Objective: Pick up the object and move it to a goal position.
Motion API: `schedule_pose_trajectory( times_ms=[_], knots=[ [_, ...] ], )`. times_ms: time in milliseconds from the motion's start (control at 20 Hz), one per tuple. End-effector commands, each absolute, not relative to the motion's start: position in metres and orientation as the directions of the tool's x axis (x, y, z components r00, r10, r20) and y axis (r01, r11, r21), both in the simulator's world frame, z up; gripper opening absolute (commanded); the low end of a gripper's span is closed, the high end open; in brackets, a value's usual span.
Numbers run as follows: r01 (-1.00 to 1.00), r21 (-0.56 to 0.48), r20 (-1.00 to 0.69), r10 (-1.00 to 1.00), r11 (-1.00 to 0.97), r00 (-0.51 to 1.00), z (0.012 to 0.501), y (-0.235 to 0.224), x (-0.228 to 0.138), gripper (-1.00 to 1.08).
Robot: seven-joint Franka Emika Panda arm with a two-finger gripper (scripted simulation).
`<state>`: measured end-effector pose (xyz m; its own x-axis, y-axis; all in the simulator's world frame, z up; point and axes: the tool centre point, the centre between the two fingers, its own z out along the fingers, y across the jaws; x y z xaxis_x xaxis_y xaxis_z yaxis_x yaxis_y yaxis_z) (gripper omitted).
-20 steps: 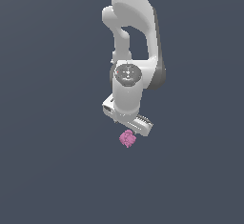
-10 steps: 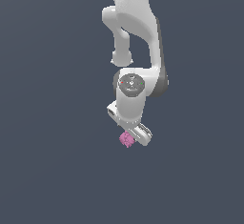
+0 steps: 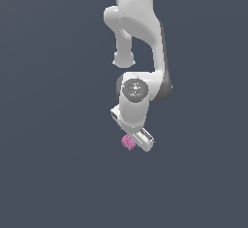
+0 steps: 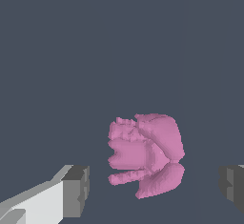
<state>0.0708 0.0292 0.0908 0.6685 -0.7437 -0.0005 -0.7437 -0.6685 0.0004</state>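
The white, jointed Franka arm reaches down from the top of the exterior view, its wrist bent downward. The white 2-finger gripper hangs spread wide, its grey-padded fingertips well apart and touching nothing.

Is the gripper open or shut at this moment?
Open. In the wrist view its fingertips stand apart on either side of the pink object, touching neither side.
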Motion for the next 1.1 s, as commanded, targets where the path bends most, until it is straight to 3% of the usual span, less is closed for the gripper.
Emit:
schedule_pose_trajectory(
  times_ms=[0, 850, 900, 1050],
  knots=[
    [-0.744, 0.0, 0.0, -0.744, -0.668, 0.668, 0.091, 0.029, 0.071, 1.0],
    [-0.747, 0.0, 0.0, -0.747, -0.665, 0.665, 0.041, 0.029, 0.071, 1.0],
    [-0.747, 0.0, 0.0, -0.747, -0.665, 0.665, 0.041, 0.029, 0.071, -1.0],
    [-0.747, 0.0, 0.0, -0.747, -0.665, 0.665, 0.041, 0.029, 0.071, -1.0]
  ],
)
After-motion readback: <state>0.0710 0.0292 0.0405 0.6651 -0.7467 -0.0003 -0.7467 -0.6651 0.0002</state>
